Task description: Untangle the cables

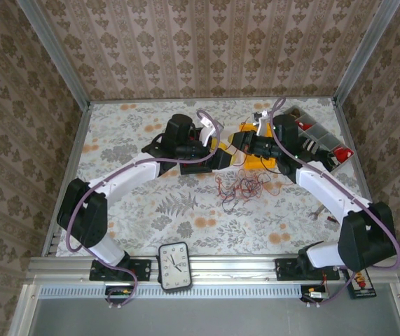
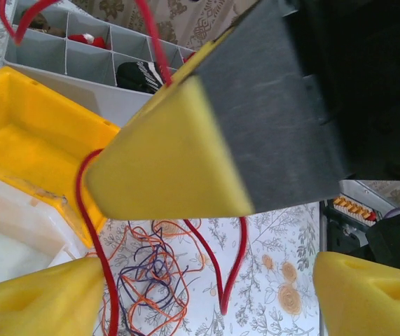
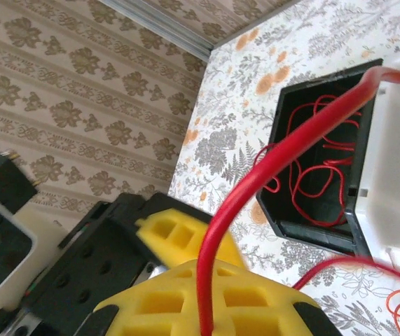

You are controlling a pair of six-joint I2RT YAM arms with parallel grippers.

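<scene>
A loose tangle of red, orange and purple cables (image 1: 245, 187) lies on the floral table in front of both grippers. In the right wrist view my right gripper (image 3: 201, 264) is shut on a thick red cable (image 3: 284, 150), which arcs up and away to the right. One yellow finger (image 2: 164, 161) of that gripper shows in the left wrist view, with the red cable (image 2: 98, 252) hanging from it in a loop. My left gripper (image 2: 207, 301) is open just below. Its fingers straddle the red loop and the orange and purple tangle (image 2: 147, 280) without touching them.
A black bin (image 3: 305, 227) holds thin red cables. A yellow bin (image 2: 17, 147) and a white bin (image 2: 7, 241) sit beside the grippers. A grey compartment organiser (image 1: 319, 136) stands at the back right. A clock (image 1: 174, 264) rests on the front rail.
</scene>
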